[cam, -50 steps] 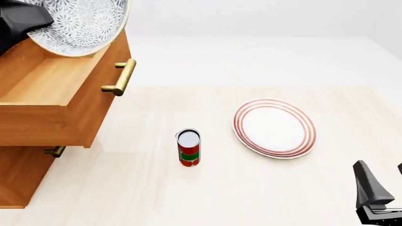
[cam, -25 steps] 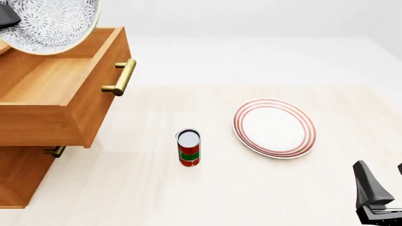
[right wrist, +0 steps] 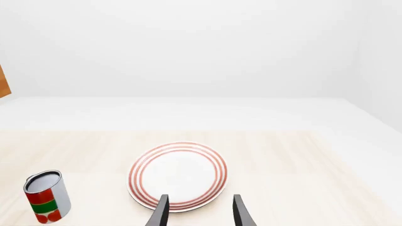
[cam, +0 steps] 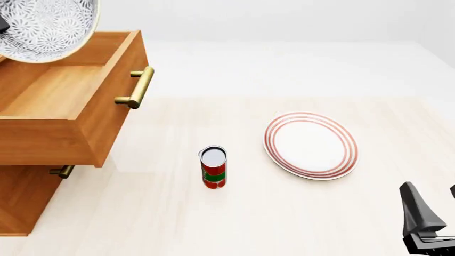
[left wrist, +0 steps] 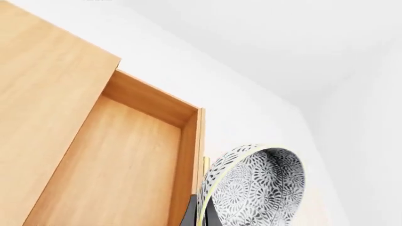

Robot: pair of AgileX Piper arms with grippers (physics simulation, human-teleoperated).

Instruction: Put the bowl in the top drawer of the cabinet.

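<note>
The bowl (cam: pixel 42 26), white with a dense dark floral pattern, hangs tilted on edge above the back of the open top drawer (cam: pixel 53 93) of the cabinet (cam: pixel 21 197) at the far left. In the left wrist view my left gripper (left wrist: pixel 199 216) is shut on the rim of the bowl (left wrist: pixel 257 183), beside the drawer's front panel. The drawer holds nothing. My right gripper (right wrist: pixel 201 214) is open near the table's front right edge, with nothing between its fingers.
A white plate with red rings (cam: pixel 310 145) lies right of centre. A red and green can (cam: pixel 213 167) stands upright in the middle. The drawer's brass bar handle (cam: pixel 138 88) juts toward the table, and a lower drawer's small handle (cam: pixel 63 172) shows beneath.
The bowl has moved left and slightly up over the open drawer, partly leaving the front view. The right arm, plate and can have not moved.
</note>
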